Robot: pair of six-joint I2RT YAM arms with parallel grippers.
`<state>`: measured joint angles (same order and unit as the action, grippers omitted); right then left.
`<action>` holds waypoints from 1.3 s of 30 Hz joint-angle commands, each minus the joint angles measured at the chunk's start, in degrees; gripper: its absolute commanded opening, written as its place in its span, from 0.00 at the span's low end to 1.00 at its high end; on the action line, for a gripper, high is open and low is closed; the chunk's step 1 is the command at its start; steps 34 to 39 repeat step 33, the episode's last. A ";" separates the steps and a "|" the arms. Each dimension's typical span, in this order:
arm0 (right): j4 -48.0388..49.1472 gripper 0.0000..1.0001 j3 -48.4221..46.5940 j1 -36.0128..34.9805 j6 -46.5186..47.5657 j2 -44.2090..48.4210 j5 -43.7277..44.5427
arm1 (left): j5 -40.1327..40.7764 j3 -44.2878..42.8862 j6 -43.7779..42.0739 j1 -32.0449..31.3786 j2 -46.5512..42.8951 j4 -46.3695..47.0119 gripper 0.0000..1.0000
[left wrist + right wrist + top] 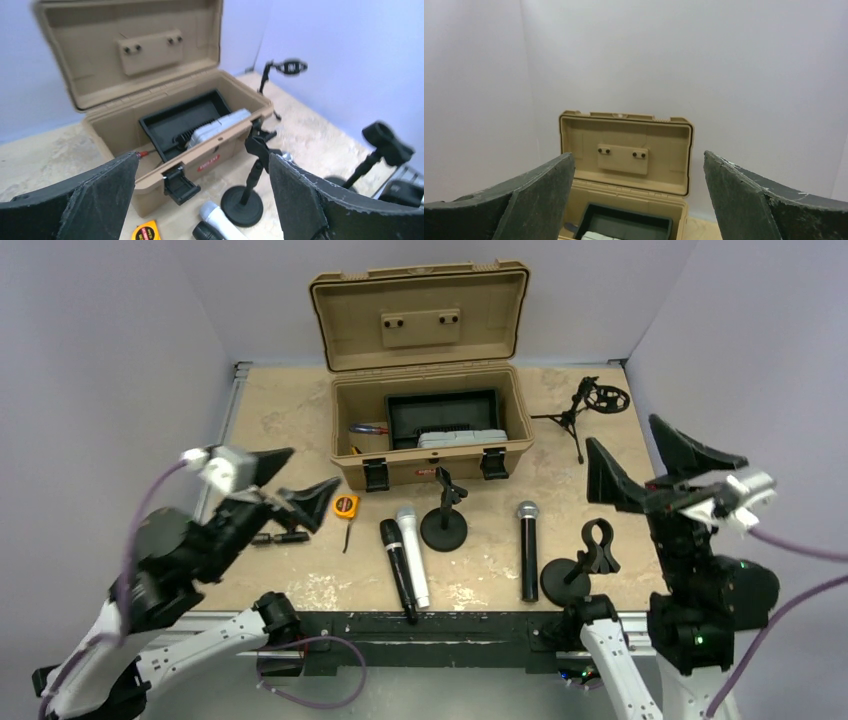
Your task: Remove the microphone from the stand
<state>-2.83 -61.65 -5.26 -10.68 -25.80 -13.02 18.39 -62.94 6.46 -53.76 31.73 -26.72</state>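
My left end effector and right end effector hang spread, gripping nothing, above the mottled beige table ringed by lilac walls. The silver-headed microphone lies flat between the middle stand and the right stand.

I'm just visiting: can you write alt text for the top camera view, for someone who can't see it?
A black microphone, a white microphone and a silver-headed microphone lie flat on the table before an open tan case, beside a middle stand and a right stand, both empty. The left gripper and right gripper hang open at either side.
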 commanded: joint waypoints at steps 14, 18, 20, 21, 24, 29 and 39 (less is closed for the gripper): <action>-2.78 0.99 -1.77 -1.52 1.64 5.17 2.29 | 9.39 -4.85 5.39 -0.21 -26.72 -11.18 1.00; -1.29 0.99 -2.31 -1.50 1.26 6.11 2.10 | 8.39 -5.74 4.74 -0.21 -26.24 -12.33 1.00; -0.39 0.99 -2.47 -1.51 0.98 6.92 2.50 | 8.19 -5.88 4.34 -0.23 -25.79 -12.61 1.00; -0.19 0.99 -2.62 -1.51 0.70 7.24 2.97 | 8.08 -5.84 4.15 -0.21 -25.69 -12.63 1.00; 0.17 0.99 -3.26 -1.49 0.01 8.23 6.27 | 7.23 -5.72 3.47 -0.21 -25.45 -12.53 1.00; -0.12 0.99 -4.12 -1.51 -2.08 8.85 12.65 | 7.06 -5.47 2.04 -0.21 -25.45 -12.56 1.00; -2.10 0.99 -4.82 -1.49 -0.23 7.73 12.77 | 7.04 -4.83 1.64 -0.21 -25.61 -12.16 1.00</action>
